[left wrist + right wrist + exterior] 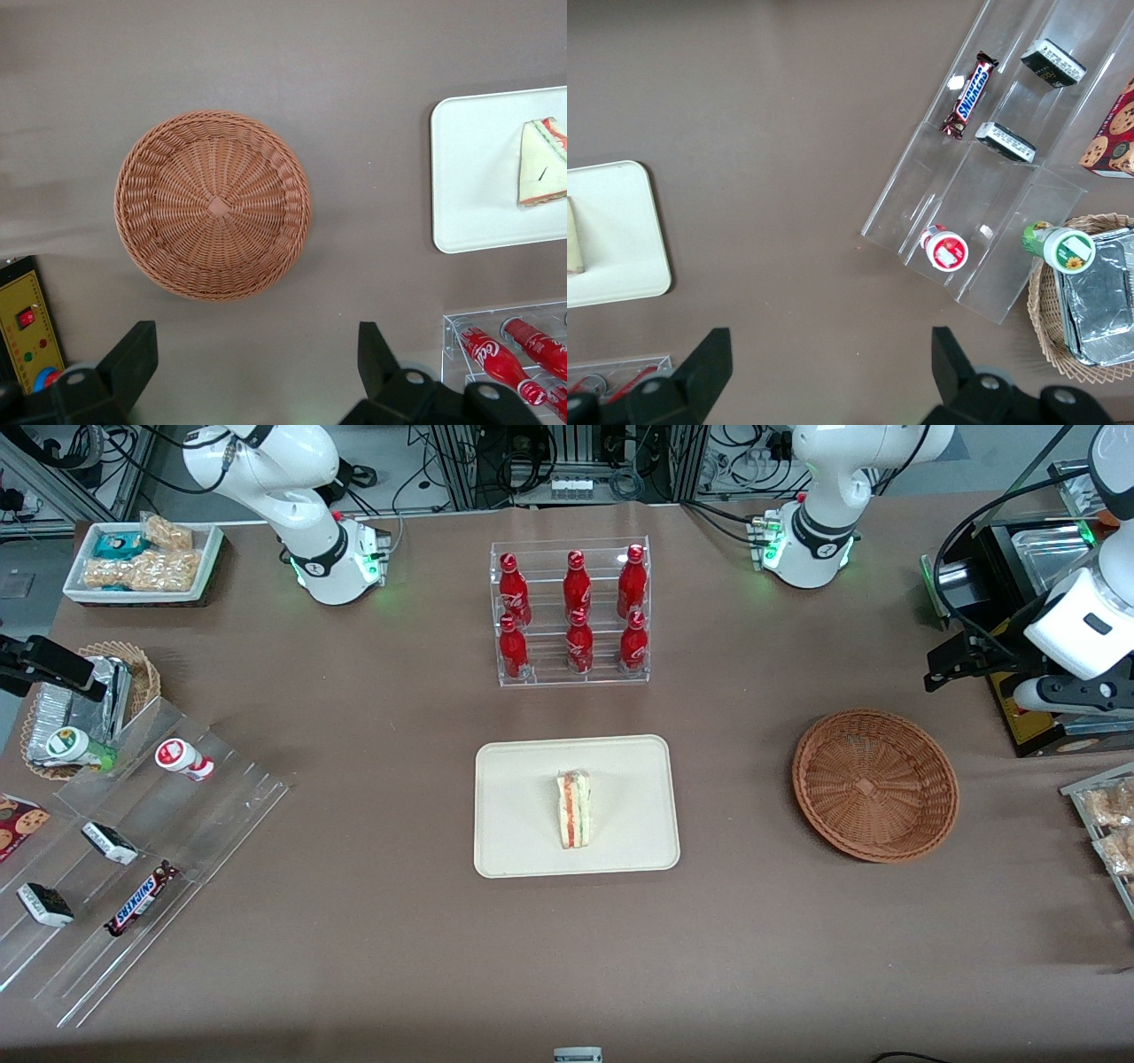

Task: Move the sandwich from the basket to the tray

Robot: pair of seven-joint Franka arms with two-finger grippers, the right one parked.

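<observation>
Resting on the tray [523,779], the sandwich [573,810] stands on edge near its middle, so the placing step looks done. The basket [874,784], beside the tray toward the working arm's end, holds nothing. High above the basket and farther from the front camera hangs the gripper [257,363], fingers spread apart and empty. Nothing more seems called for than parking the arm. A brown cloth [372,921] covers the table; a clear rack of red bottles [571,613] stands farther back than the tray.
</observation>
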